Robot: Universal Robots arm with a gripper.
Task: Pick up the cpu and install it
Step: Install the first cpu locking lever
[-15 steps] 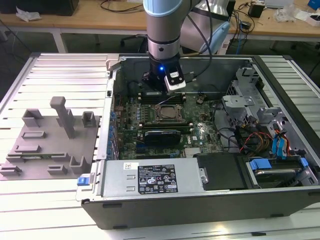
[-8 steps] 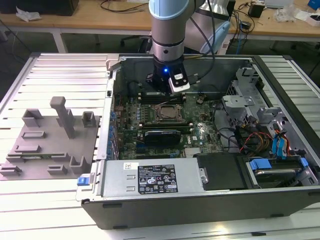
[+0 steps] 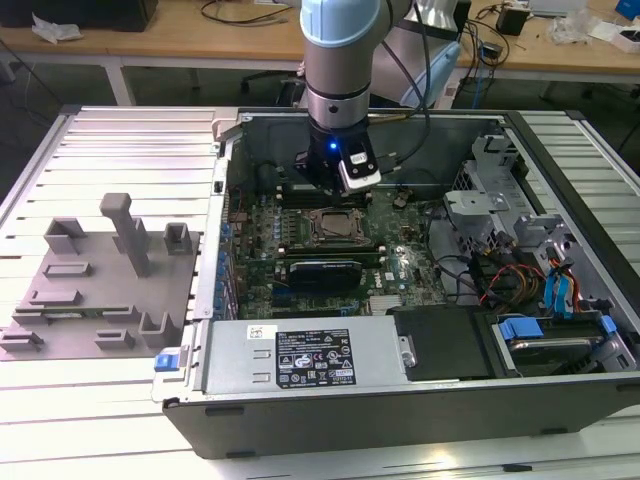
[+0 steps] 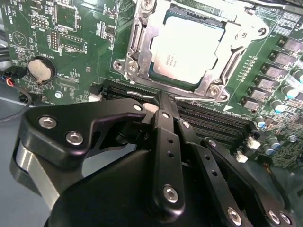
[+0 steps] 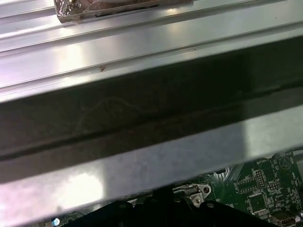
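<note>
The cpu (image 4: pixel 187 49) lay seated in the socket frame (image 4: pixel 142 52) on the motherboard (image 4: pixel 85 56); the hand (image 4: pixel 163 101) hovered just beside it, closed and empty.

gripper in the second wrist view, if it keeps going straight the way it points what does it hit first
Probably the memory slots just ahead of the gripper; the cpu in its socket frame lies further on. Depth is hard to judge.

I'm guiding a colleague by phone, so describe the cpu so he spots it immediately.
Inside the open grey computer case, find the green motherboard. The cpu, a flat silver-white square, lies within the metal socket frame, unlike the long dark memory slots nearby.
</note>
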